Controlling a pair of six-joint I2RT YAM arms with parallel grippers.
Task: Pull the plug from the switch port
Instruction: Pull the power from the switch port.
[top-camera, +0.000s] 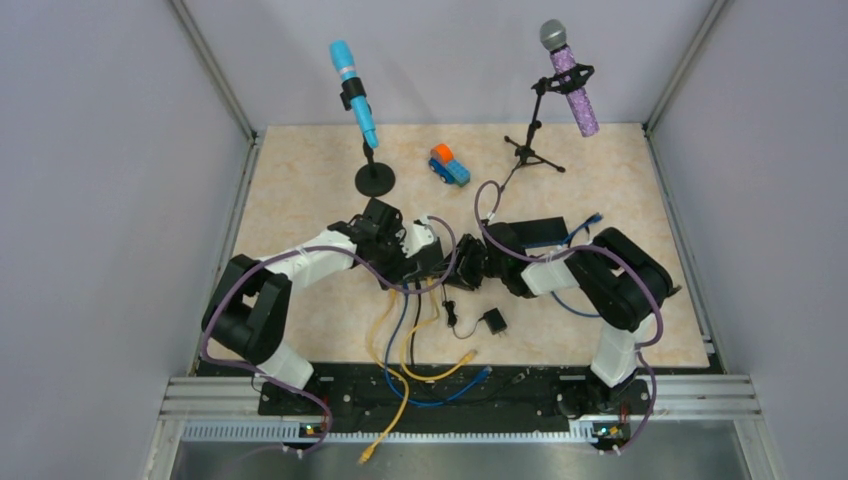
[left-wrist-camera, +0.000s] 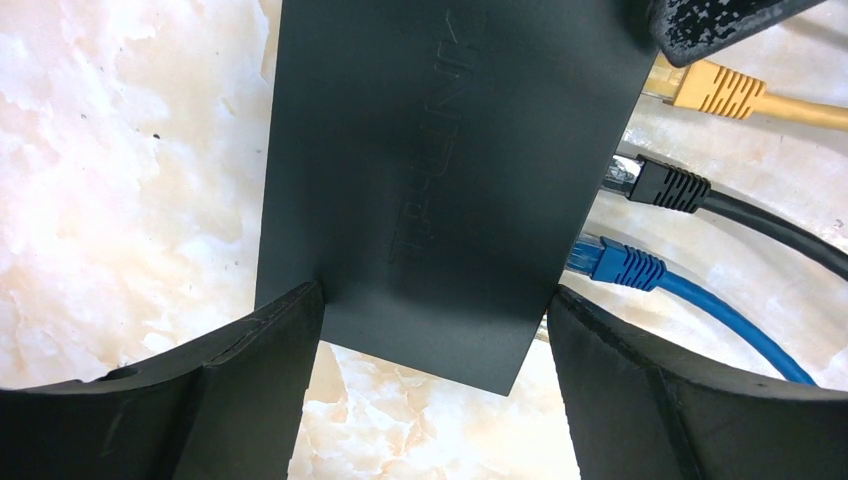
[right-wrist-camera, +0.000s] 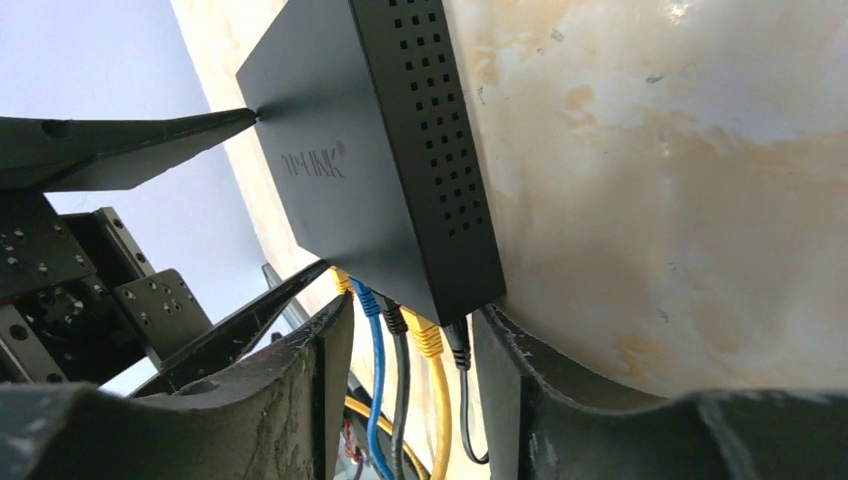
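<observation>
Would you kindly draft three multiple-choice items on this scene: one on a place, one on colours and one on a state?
1. Where is the toy truck?
A. between the blue microphone and the purple microphone
B. beside the arm bases
C. on top of the switch

2. Which plug colours show beside the switch in the left wrist view?
A. red, green, white
B. yellow, black, blue
C. all grey

3. How is the blue plug?
A. lying loose
B. held in the air
C. seated in the switch

Answers: 1 A, it stands between their two stands; 2 B, those three colours stick out of its side; 3 C, its clear tip enters the port.
</observation>
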